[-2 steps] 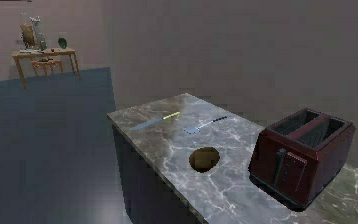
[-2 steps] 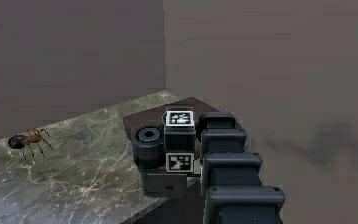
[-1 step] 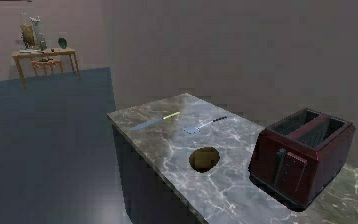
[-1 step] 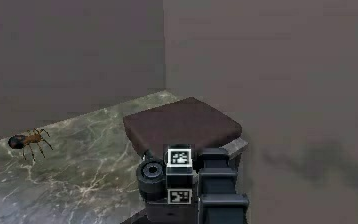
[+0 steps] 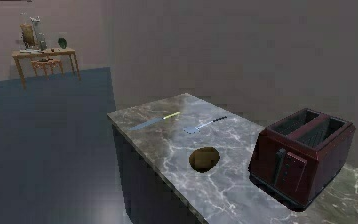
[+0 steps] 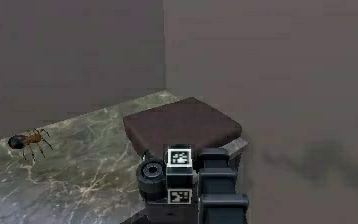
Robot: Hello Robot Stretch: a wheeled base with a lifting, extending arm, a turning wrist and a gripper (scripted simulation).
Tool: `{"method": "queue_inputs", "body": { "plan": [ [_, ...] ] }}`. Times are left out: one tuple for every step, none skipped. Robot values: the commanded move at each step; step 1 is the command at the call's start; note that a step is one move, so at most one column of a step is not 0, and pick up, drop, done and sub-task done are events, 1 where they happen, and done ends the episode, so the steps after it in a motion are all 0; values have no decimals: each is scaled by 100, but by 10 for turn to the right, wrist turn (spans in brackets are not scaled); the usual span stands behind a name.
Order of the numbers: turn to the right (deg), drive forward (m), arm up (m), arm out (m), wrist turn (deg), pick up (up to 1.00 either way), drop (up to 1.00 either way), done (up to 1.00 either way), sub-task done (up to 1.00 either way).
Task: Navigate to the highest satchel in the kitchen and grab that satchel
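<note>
A dark brown, boxy thing with a flat top lies on the marble counter near its corner by the wall. The arm rises from the arm side view's bottom edge, with its two white marked squares just below that brown thing. The gripper's dark body sits right of the squares, over the counter's edge. Its far end is hard to make out, so I cannot tell whether it holds anything.
A small brown spider-like figure stands on the counter at the arm side view's left. In the forward view the marble counter carries a dark red toaster, a round brown lump and two thin utensils. A wooden table stands far back.
</note>
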Motion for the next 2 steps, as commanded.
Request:
{"method": "queue_inputs", "body": {
  "plan": [
    [0, 0, 6, 0, 0, 0, 0, 0, 0],
    [0, 0, 0, 0, 0, 0, 0, 100, 0]
  ]
}}
